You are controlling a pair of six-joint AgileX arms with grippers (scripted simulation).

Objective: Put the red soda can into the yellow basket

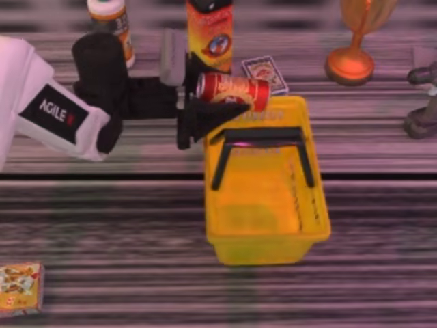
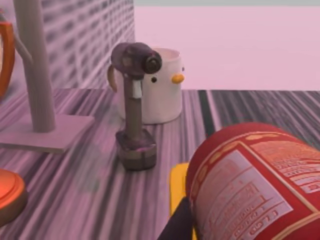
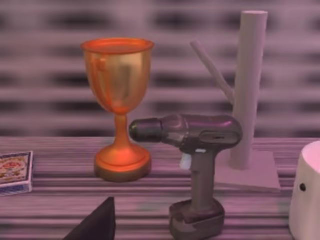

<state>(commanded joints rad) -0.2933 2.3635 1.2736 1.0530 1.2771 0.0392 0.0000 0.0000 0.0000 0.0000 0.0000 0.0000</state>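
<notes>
My left gripper (image 1: pixel 205 109) reaches in from the table's left side, its black fingers (image 1: pixel 222 115) pinched on the red soda can (image 1: pixel 233 91). The can lies on its side in the air, over the far rim of the yellow basket (image 1: pixel 314 205), at the basket's far left corner. The basket stands near the middle of the table, its black handles (image 1: pixel 263 137) folded across its far half.

Crowded close behind the can are a tall orange-red bottle (image 1: pixel 210 31) and a card box (image 1: pixel 265 72), the box just beside the basket's far rim. A white-capped orange bottle (image 1: pixel 109 17) stands at the far edge, behind my left arm. A gold trophy cup (image 1: pixel 355 41) sits toward the far right, a power drill (image 3: pixel 197 160) at the right edge. A second card box (image 1: pixel 19 288) lies at the near left corner.

My right gripper shows only one dark fingertip (image 3: pixel 97 225) in its wrist view; I cannot tell its state.
</notes>
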